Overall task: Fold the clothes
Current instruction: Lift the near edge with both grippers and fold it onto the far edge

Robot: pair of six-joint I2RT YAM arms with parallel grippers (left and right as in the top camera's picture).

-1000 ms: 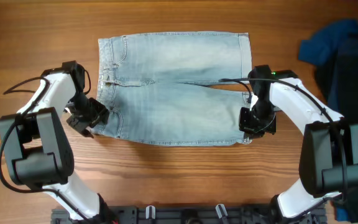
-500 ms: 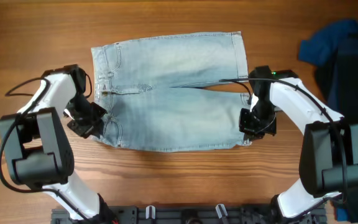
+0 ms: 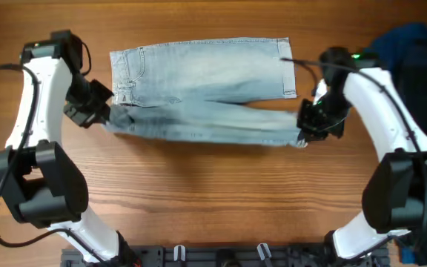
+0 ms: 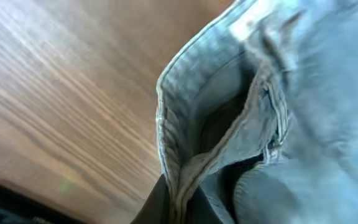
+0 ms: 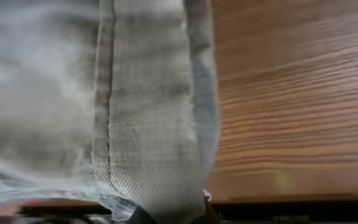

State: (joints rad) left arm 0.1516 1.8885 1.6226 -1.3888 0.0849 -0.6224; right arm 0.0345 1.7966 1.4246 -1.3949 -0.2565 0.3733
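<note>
The clothes (image 3: pixel 206 74), light blue denim shorts, lie across the back middle of the wooden table with their near half raised. My left gripper (image 3: pixel 102 115) is shut on the waistband corner (image 4: pixel 185 174) at the left, its dark fingers pinching the folded denim edge. At the right, my right gripper (image 3: pixel 308 132) is shut on the near leg hem (image 5: pixel 160 155), held above the wood. Between the two grippers the lifted near edge (image 3: pixel 206 132) hangs as a narrow band over the rest of the shorts. The far leg and waistband still rest flat on the table.
A heap of dark blue and navy garments (image 3: pixel 414 67) sits at the right edge of the table. Bare wood (image 3: pixel 213 200) stretches in front of the shorts toward the arm bases at the front edge.
My left gripper has closed on the waistband corner. Both arms have lifted the near edge of the shorts and carried it toward the back, so the shorts look narrower from above.
</note>
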